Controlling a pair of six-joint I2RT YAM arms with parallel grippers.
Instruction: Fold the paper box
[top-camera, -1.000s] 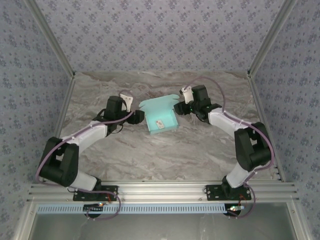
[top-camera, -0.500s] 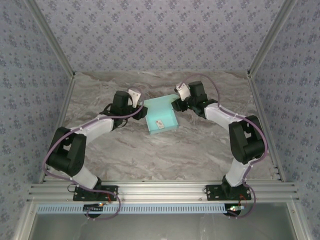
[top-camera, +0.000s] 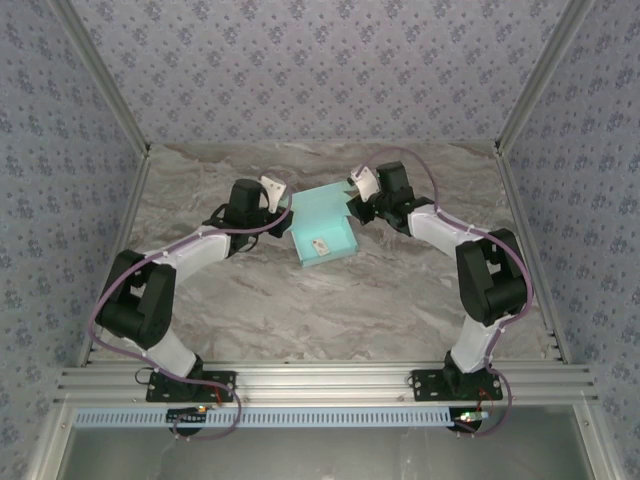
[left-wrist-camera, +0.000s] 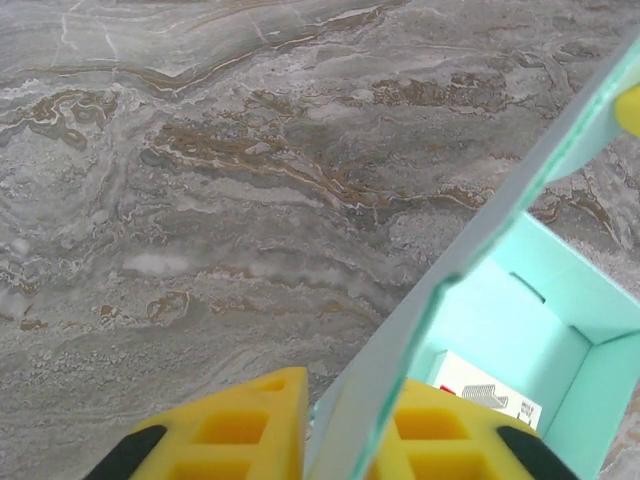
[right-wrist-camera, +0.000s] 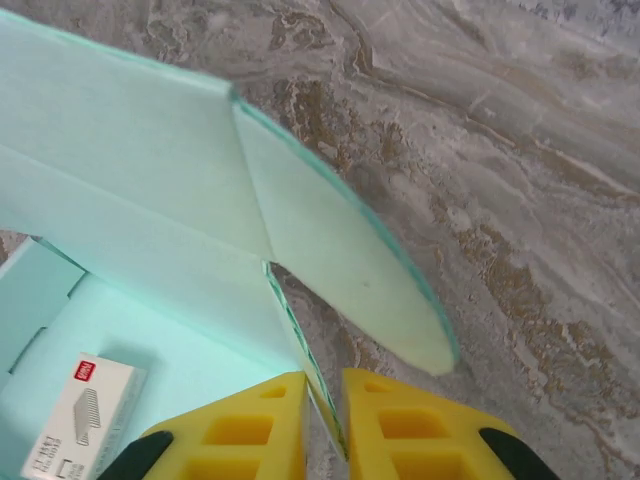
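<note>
- While the paper box (top-camera: 325, 228) sits half-formed on the marbled desk (top-camera: 250, 300), it is pinched from both sides: one upright wall is clamped in the left fingers (left-wrist-camera: 280, 405), and the opposite wall's edge is clamped in the right fingers (right-wrist-camera: 285, 405).
- A rounded flap (right-wrist-camera: 350, 290) is seen splayed outward just beyond the right fingers. A small staple packet (right-wrist-camera: 75, 415) lies inside the box, between the two grips.
- Risk is judged to lie in the thin card: were the walls pulled unevenly, a crease could be set crooked, a slit torn, or the packet tipped out.
</note>
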